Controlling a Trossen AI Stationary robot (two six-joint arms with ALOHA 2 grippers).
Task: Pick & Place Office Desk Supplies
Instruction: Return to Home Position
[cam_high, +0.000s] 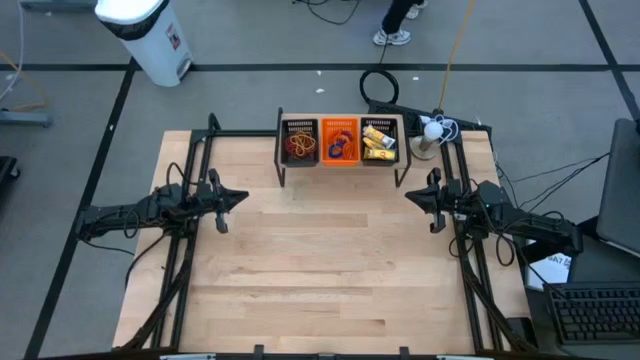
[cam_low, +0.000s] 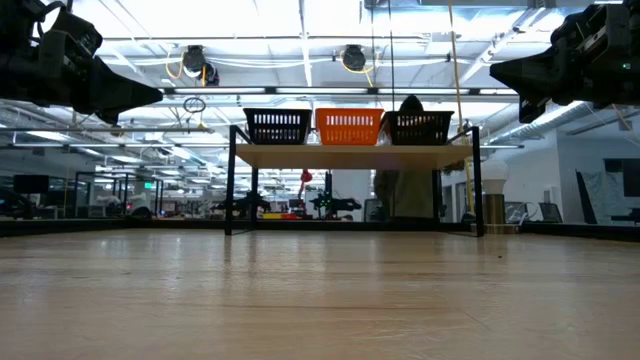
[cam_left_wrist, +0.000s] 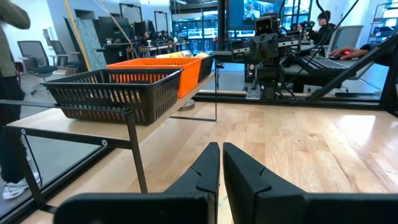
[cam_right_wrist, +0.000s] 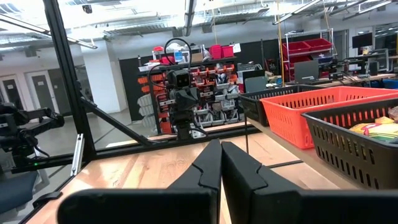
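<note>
- Left pincer (cam_high: 238, 196) and right pincer (cam_high: 412, 195) hover above the tabletop's (cam_high: 330, 280) sides, tips facing inward, each pinched closed and empty.
- Beyond both, on the far-edge shelf (cam_low: 350, 156), binned supplies lie in a crosswise row: rubber bands (cam_high: 299, 146) nearer the left arm, rings (cam_high: 340, 149) midway, yellow packets (cam_high: 378, 140) nearer the right.

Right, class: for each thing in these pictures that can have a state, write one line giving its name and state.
Left tool: shut, empty, raised above the table.
Right tool: shut, empty, raised above the table.
Left black bin: on the shelf, holding rubber bands.
Orange bin: on the shelf, holding small rings.
Right black bin: on the shelf, holding yellow packets.
Shelf: upright, carrying all three bins.
</note>
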